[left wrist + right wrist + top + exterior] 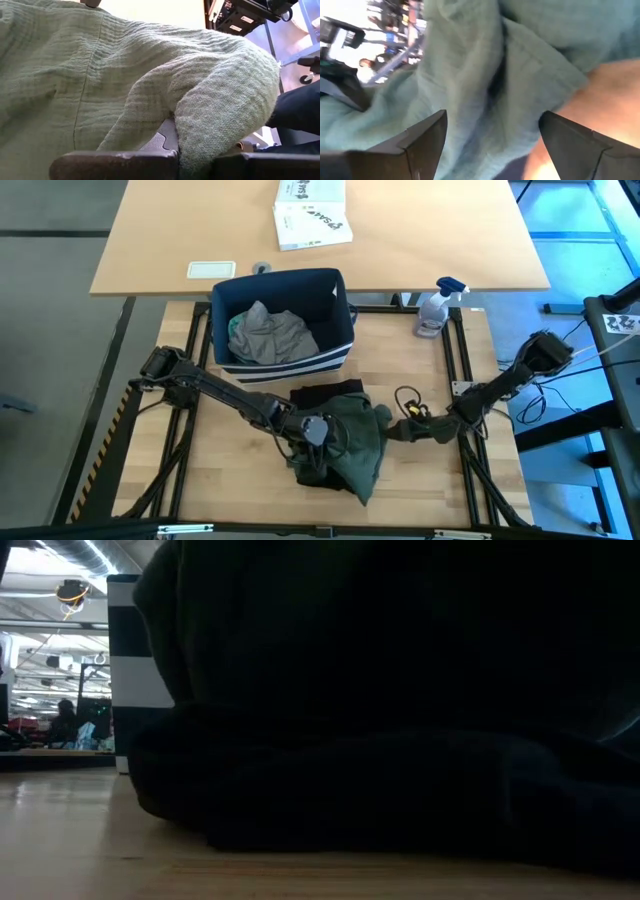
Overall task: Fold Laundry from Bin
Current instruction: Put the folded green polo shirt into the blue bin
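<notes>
A dark green garment (355,442) lies bunched on the wooden table in front of the bin (283,320). The bin is navy with white stripes and holds a grey garment (268,335). My left gripper (318,430) is at the green garment's left side, shut on it. My right gripper (393,431) stands open at the garment's right edge; in the right wrist view green cloth (485,75) lies just ahead of and between its fingers (422,137). Whether they touch it, I cannot tell. The low view shows mostly dark cloth (400,720). My left gripper pinches a raised fold of the green garment (175,131) between its two fingers, several layers bunched together. It comes slanting down from the table's left. The cloth drapes slack over and around the fingers, and the garment's lower part (360,480) rests on the table.
A black garment (325,392) lies between the bin and the green one. A spray bottle (432,308) stands at the far right and a cable (408,396) lies by my right gripper. White printed boxes (310,215) sit on the far table. Bare wood shows at the near left (230,470).
</notes>
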Motion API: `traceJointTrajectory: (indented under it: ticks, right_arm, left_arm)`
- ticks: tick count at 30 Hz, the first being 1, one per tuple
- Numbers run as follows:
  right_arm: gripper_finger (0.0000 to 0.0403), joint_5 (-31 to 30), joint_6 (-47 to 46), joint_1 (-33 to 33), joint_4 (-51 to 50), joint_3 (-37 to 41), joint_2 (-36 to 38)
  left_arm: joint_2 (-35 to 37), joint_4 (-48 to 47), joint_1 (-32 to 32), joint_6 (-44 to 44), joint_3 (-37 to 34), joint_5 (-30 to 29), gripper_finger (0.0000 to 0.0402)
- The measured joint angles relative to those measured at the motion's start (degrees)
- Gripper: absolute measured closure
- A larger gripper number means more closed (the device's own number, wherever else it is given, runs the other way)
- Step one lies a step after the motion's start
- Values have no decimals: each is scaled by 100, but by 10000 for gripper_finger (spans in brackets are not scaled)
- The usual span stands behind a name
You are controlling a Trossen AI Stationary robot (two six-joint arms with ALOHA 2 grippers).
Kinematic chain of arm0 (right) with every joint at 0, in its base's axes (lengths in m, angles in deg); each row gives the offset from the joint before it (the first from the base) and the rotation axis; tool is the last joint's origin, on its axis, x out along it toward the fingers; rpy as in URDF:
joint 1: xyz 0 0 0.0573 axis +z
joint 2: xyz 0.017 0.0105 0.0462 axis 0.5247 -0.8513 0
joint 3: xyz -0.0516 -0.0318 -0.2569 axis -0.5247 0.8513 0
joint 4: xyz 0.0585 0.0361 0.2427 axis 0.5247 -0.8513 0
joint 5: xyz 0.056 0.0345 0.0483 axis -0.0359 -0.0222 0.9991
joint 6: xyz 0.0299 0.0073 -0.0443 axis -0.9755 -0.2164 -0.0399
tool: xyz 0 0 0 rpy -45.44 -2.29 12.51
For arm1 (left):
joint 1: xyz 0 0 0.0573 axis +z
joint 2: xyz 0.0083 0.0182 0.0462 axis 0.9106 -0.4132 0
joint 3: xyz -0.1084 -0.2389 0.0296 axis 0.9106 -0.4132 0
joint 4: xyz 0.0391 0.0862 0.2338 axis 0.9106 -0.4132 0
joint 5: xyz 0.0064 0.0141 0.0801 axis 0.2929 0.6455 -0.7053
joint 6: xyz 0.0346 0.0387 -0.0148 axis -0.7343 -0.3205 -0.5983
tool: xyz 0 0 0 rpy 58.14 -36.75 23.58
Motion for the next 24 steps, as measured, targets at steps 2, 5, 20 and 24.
traceJointTrajectory:
  ticks: [2,5,20,24]
  right_arm:
    - [90,-127,-1,0,397,0,-171]
    - [90,-387,6,-11,1064,0,-416]
    - [96,1121,473,-1351,999,-791,-1282]
    - [153,1666,955,-1629,282,-1138,-1313]
  left_arm:
    - [0,0,0,0,1,0,399]
    - [0,0,0,-2,2,-2,399]
    - [0,11,0,-146,2,51,399]
    - [0,11,0,-146,2,151,399]
